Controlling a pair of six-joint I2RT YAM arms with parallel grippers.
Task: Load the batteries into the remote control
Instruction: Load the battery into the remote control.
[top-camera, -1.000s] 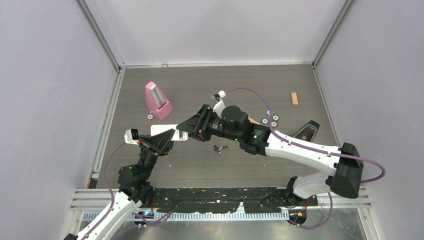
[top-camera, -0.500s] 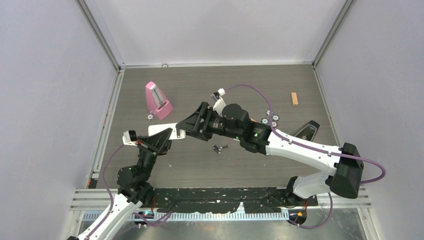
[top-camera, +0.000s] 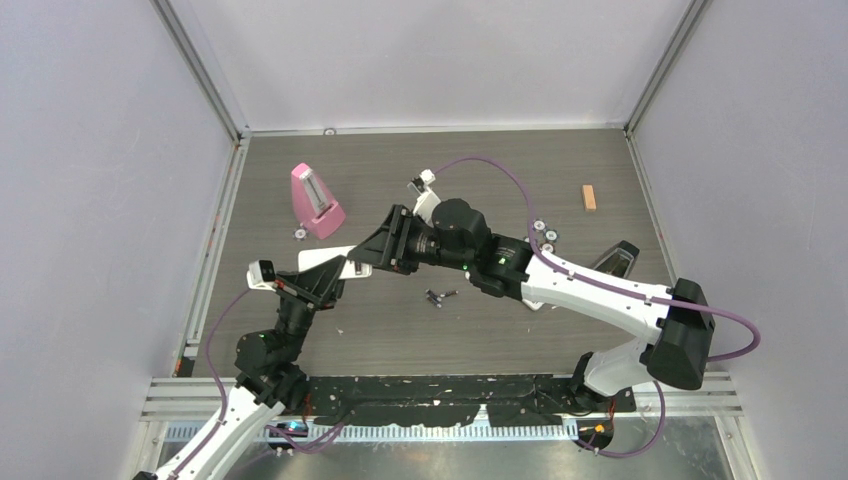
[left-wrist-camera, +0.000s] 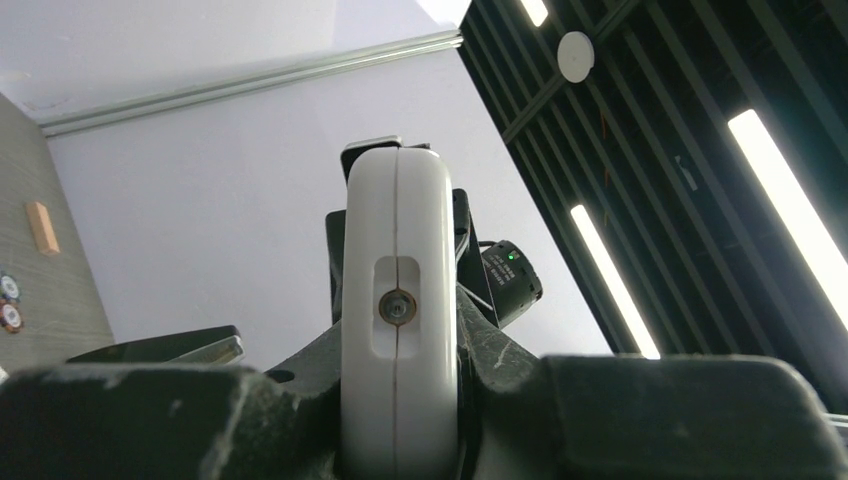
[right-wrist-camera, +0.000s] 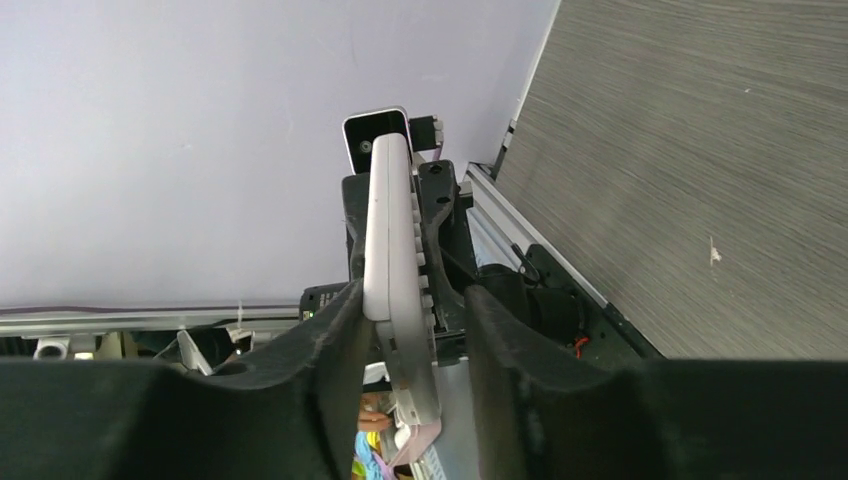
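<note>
The slim white remote control (top-camera: 322, 260) is held off the table between both arms. My left gripper (top-camera: 322, 278) is shut on its left part; the left wrist view shows the remote (left-wrist-camera: 400, 300) edge-on, pinched between the fingers (left-wrist-camera: 250, 420). My right gripper (top-camera: 366, 262) straddles the remote's right end. In the right wrist view the remote (right-wrist-camera: 390, 230) rests against the left finger (right-wrist-camera: 320, 380), with a gap to the right finger, so the jaws stand open. The batteries (top-camera: 437, 296), small dark cylinders, lie on the table below my right arm.
A pink metronome (top-camera: 315, 200) stands at the back left with a small disc (top-camera: 299, 234) beside it. Coin-like discs (top-camera: 546, 238) and a dark metronome (top-camera: 615, 258) lie on the right. An orange block (top-camera: 589, 197) lies at the far right.
My right gripper has turned a little, keeping its open fingers at the remote's right end. My left gripper keeps its hold on the remote, barely moved.
</note>
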